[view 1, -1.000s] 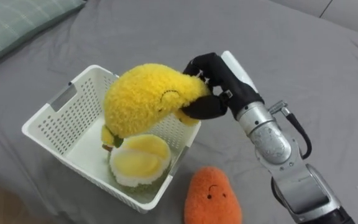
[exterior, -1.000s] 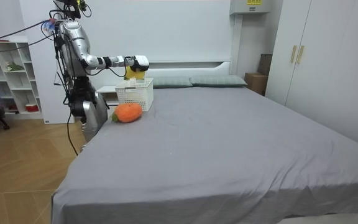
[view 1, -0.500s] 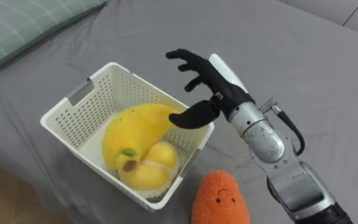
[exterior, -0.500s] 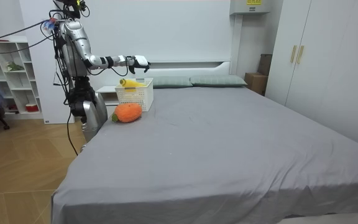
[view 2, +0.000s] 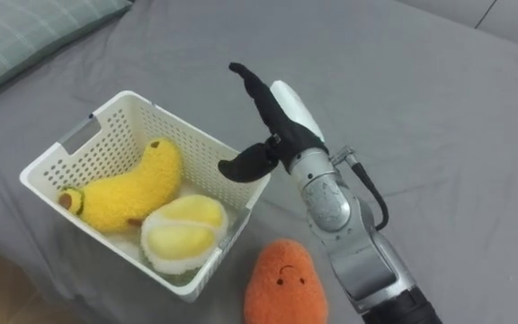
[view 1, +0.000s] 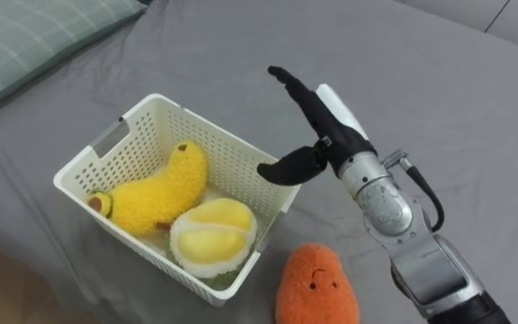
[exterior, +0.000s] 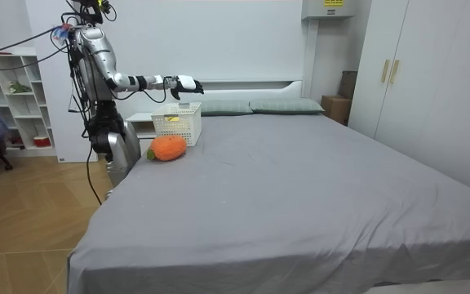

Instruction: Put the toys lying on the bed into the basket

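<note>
A white slatted basket [view 1: 120, 139] [view 2: 88, 130] [exterior: 177, 124] sits on the grey bed. Inside it lie a yellow banana plush [view 1: 156, 192] [view 2: 124, 191] and a round pale-yellow plush [view 1: 212, 234] [view 2: 183, 230]. An orange plush with a small face [view 1: 317, 285] [view 2: 282, 283] [exterior: 168, 147] rests on the bed just right of the basket's near corner. My right hand [view 1: 310, 124] [view 2: 268, 117] [exterior: 188, 83] hovers above the basket's right rim, open, fingers straight and thumb spread, holding nothing.
A green checked pillow [view 1: 25, 40] lies at the upper left of the bed [view 1: 439, 81]. In the room view I stand at the bed's head corner beside a white shelf unit [exterior: 11, 102]; wardrobes [exterior: 431, 82] line the room view's right.
My right hand let go of the yellow banana plush, which dropped into the basket and settled beside the round plush. The hand opened fully and stayed at about the same height.
</note>
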Robot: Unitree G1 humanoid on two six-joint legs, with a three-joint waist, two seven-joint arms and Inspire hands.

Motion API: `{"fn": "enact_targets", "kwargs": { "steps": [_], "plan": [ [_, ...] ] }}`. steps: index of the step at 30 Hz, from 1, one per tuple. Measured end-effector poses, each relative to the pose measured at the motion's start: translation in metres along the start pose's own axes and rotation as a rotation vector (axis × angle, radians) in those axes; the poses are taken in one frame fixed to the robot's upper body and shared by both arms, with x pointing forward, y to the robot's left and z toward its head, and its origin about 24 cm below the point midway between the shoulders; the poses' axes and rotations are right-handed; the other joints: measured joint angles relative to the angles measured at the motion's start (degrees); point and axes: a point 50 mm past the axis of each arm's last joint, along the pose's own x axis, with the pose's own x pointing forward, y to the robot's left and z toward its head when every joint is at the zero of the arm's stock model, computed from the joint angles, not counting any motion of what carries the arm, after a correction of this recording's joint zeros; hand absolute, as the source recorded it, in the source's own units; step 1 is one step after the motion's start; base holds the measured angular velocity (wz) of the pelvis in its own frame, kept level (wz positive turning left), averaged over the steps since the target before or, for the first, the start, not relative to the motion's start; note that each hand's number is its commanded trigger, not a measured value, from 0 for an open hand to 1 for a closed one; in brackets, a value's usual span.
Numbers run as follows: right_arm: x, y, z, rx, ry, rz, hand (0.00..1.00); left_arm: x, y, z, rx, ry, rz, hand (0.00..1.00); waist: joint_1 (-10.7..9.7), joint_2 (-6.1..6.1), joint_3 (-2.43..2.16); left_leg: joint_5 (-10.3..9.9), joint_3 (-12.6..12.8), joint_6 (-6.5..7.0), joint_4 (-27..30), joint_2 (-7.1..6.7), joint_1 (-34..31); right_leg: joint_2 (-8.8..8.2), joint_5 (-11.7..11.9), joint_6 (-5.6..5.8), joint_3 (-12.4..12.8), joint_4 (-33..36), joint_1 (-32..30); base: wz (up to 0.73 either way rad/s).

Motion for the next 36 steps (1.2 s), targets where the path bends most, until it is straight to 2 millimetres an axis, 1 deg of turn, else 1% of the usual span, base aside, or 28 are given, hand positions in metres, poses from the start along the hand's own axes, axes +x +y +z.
{"fn": "enact_targets", "kwargs": {
  "steps": [3,5,6,8,10,12,15,16,17,18,19,20,23,24,25,26,29,32,34,36],
  "plan": [
    [0.000,0.000,0.000,0.010,0.001,-0.002,0.00,0.000,0.000,0.000,0.000,0.001,-0.001,0.00,-0.33,-0.05,-0.03,0.00,0.03,0.00,0.01,0.00,0.23,-0.01,0.00,0.00,0.00,-0.05,0.27,0.00],
    [0.000,0.000,-0.001,0.027,0.006,0.000,0.00,0.000,0.000,0.000,0.000,0.002,-0.001,0.00,-0.39,0.08,0.05,0.00,0.09,0.01,-0.14,0.00,0.83,-0.02,0.00,0.00,0.01,-0.04,0.75,0.00],
    [-0.002,0.002,-0.003,0.047,0.012,0.000,0.00,0.000,0.000,-0.001,0.000,0.004,-0.001,0.00,-0.40,0.34,0.21,-0.01,0.14,0.02,-0.18,0.00,1.09,-0.02,0.00,0.00,0.01,-0.05,0.99,0.00],
    [-0.005,0.005,-0.008,0.074,0.030,0.008,0.00,0.000,-0.001,-0.002,0.000,0.007,-0.002,0.00,-0.90,0.31,0.20,-0.02,0.12,0.04,-0.14,0.00,1.26,-0.04,0.00,0.01,-0.07,-0.05,1.26,0.00],
    [-0.013,0.010,-0.020,0.086,0.073,0.022,0.00,-0.001,-0.001,-0.006,0.002,0.016,-0.004,0.00,-1.54,0.33,0.20,-0.06,0.25,0.09,-0.12,-0.02,1.52,-0.09,-0.01,0.03,0.01,0.00,1.42,-0.02],
    [-0.018,0.013,-0.028,0.093,0.105,0.028,0.00,-0.002,-0.002,-0.009,0.001,0.026,-0.006,0.00,-2.63,0.35,0.21,-0.09,0.25,0.13,-0.11,-0.04,1.32,-0.14,-0.02,0.06,-0.03,0.06,1.39,0.00],
    [-0.024,0.008,-0.038,0.115,0.148,-0.008,0.00,-0.002,-0.003,-0.012,0.006,0.039,-0.016,0.00,-4.01,0.72,0.09,-0.12,0.41,0.15,0.12,-0.04,1.06,-0.16,-0.02,0.06,0.08,0.06,1.21,-0.01],
    [-0.026,0.005,-0.043,0.140,0.166,-0.035,0.00,-0.003,-0.005,-0.013,0.005,0.043,-0.020,0.00,-4.44,0.93,-0.10,-0.12,0.52,0.16,0.10,-0.04,1.17,-0.15,-0.02,0.07,0.29,0.06,1.24,-0.11],
    [-0.028,0.000,-0.047,0.163,0.180,-0.067,0.00,-0.003,-0.006,-0.013,0.003,0.046,-0.024,0.00,-4.46,1.18,-0.20,-0.11,1.00,0.16,0.04,0.02,1.47,-0.11,-0.02,0.07,0.90,0.06,1.26,-0.18],
    [-0.029,-0.002,-0.048,0.174,0.184,-0.080,0.00,-0.003,-0.007,-0.014,0.001,0.049,-0.025,0.00,-4.45,1.22,-0.22,-0.10,1.38,0.16,0.01,0.07,1.76,-0.06,-0.02,0.07,1.38,0.06,1.33,-0.26],
    [-0.031,-0.004,-0.050,0.195,0.186,-0.104,0.00,-0.004,-0.008,-0.017,-0.007,0.061,-0.027,0.00,-4.50,1.55,-0.21,-0.11,1.84,0.16,-0.12,0.16,2.07,-0.02,-0.02,0.07,1.70,0.05,1.43,-0.18],
    [-0.033,-0.006,-0.052,0.206,0.188,-0.126,0.00,-0.004,-0.008,-0.019,-0.015,0.068,-0.023,0.00,-5.37,1.70,-0.27,-0.10,1.86,0.16,-0.13,0.18,2.12,0.00,-0.02,0.07,1.74,0.04,1.44,-0.10],
    [-0.040,-0.008,-0.061,0.209,0.217,-0.157,0.00,-0.005,-0.007,-0.019,-0.034,0.071,-0.016,0.00,-6.35,1.61,-0.35,-0.12,2.49,0.13,-0.25,0.37,2.36,0.15,0.00,0.05,2.40,0.05,1.37,-0.09],
    [-0.041,-0.007,-0.063,0.209,0.226,-0.156,0.00,-0.005,-0.008,-0.019,-0.041,0.073,-0.015,0.00,-6.42,1.62,-0.34,-0.13,2.91,0.12,-0.37,0.47,2.57,0.22,0.00,0.04,2.79,0.06,1.38,-0.21],
    [-0.044,-0.004,-0.070,0.212,0.255,-0.149,0.00,-0.005,-0.008,-0.019,-0.052,0.074,-0.015,0.00,-6.53,1.76,-0.28,-0.19,3.19,0.04,-0.46,0.53,2.66,0.30,0.01,0.03,3.06,0.04,1.41,-0.12],
    [-0.050,0.001,-0.078,0.216,0.292,-0.140,0.00,-0.005,-0.009,-0.017,-0.059,0.067,-0.016,0.00,-6.99,1.47,-0.52,-0.20,3.21,0.03,-0.47,0.58,2.67,0.32,0.01,0.03,3.03,0.08,1.39,-0.06],
    [-0.063,0.009,-0.091,0.227,0.356,-0.124,0.00,-0.005,-0.009,-0.017,-0.063,0.061,-0.016,0.00,-7.59,1.36,-0.59,-0.22,3.45,-0.01,-0.88,0.64,2.65,0.36,0.01,0.03,3.09,0.07,1.29,-0.04],
    [-0.071,0.014,-0.096,0.232,0.386,-0.117,0.00,-0.005,-0.009,-0.016,-0.074,0.063,-0.016,0.00,-7.93,1.40,-0.59,-0.28,3.58,-0.02,-0.88,0.65,2.66,0.37,0.01,0.03,3.06,0.08,1.23,-0.04],
    [-0.073,0.015,-0.097,0.230,0.392,-0.115,0.00,-0.005,-0.009,-0.016,-0.078,0.063,-0.018,0.00,-7.96,1.56,-0.50,-0.29,3.74,0.00,-0.87,0.67,2.72,0.36,0.01,0.03,3.09,0.09,1.21,0.00],
    [-0.075,0.016,-0.099,0.226,0.400,-0.112,0.00,-0.005,-0.009,-0.017,-0.078,0.067,-0.021,0.00,-8.13,1.60,-0.54,-0.29,3.93,0.00,-0.86,0.71,2.89,0.36,0.01,0.03,3.15,0.11,1.25,0.00]
  ]
}}
